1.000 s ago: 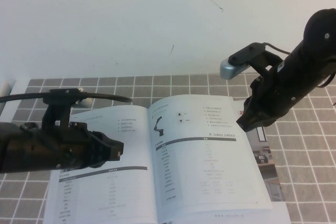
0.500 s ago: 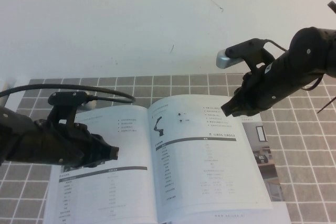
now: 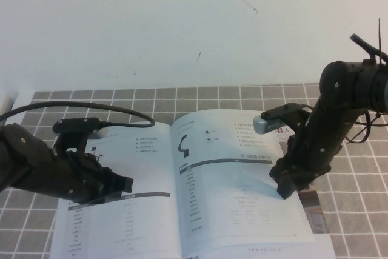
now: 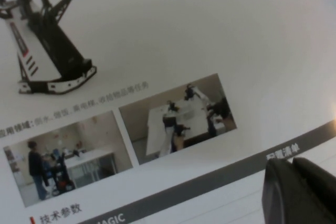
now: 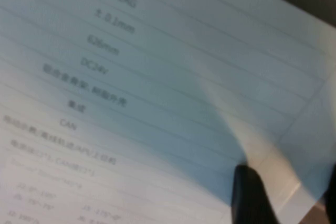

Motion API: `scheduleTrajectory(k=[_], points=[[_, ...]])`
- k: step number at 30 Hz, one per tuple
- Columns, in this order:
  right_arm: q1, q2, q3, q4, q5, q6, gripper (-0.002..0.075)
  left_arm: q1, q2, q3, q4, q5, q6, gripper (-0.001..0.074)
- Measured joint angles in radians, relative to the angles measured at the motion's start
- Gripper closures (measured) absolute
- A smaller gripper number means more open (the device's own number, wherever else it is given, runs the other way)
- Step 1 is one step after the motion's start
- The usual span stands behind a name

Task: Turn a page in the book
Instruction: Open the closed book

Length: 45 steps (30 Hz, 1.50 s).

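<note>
The book (image 3: 151,210) lies open on the checked mat. The page (image 3: 233,192), with a small black robot arm, a dark grey bar and a table, is its right-hand sheet and lies flat; its table text fills the right wrist view (image 5: 105,66). My right gripper (image 3: 285,187) is low at this page's right edge, open, with the page's edge between its fingers (image 5: 252,195). My left gripper (image 3: 123,185) is shut and hovers just above the left-hand sheet by its grey bar. The left wrist view shows that sheet's two-armed robot drawing and two photos (image 4: 121,129), with the fingertips (image 4: 286,190) together.
The grey checked mat (image 3: 357,210) lies under the book. A lower sheet with photos (image 3: 310,193) sticks out past the page's right edge. The left arm's black cable (image 3: 91,108) arcs over the book's top left. The bare white wall stands beyond.
My right gripper has come down from above the page's top right corner to its right edge. My left gripper has drawn back a little and sunk closer to the left-hand sheet.
</note>
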Motion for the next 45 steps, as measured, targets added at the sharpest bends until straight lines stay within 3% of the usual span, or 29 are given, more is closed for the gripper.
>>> scheduleTrajectory(k=[3, 8, 24, 45], points=[[0.0, 0.005, 0.0, 0.0, -0.004, -0.002, 0.0345, 0.0, 0.01, 0.0, 0.0, -0.019, -0.024, 0.0738], [0.0, 0.005, 0.0, 0.004, -0.023, -0.002, 0.0317, -0.002, 0.014, 0.0, 0.0, -0.051, -0.031, 0.0738], [-0.001, 0.005, 0.0, 0.132, -0.056, -0.009, 0.0314, -0.002, 0.049, -0.001, 0.002, -0.099, -0.031, 0.0738], [-0.001, 0.005, 0.0, 0.163, -0.083, 0.009, 0.0314, -0.002, 0.125, -0.009, -0.004, -0.099, -0.033, 0.0738]])
